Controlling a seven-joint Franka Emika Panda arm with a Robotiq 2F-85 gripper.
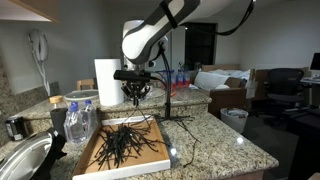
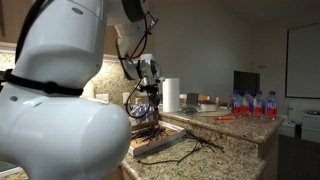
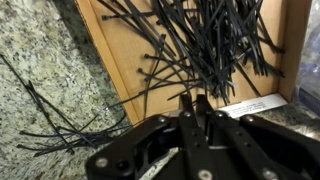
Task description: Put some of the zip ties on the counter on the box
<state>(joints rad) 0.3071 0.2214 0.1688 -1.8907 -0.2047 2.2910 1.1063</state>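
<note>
Wrist view showed the fingers (image 3: 185, 108) drawn close with only a thin gap between them. Their tips sat right over the heap, and I could not tell whether they pinched a tie or gripped nothing. The gripper (image 3: 195, 100) hung above the box (image 3: 120, 55), near 1 of its edges. A thick tangle of the zip ties (image 3: 215, 45) lay across the cardboard. Just beside the box, 1 looser bunch (image 3: 60, 125) sprawled on the counter (image 3: 40, 55). In an exterior view the gripper (image 1: 137, 95) stood well above the box (image 1: 150, 157). I judged the job mostly done, since plenty of ties were on the box. What remained, at most, was dropping anything held and backing off.
</note>
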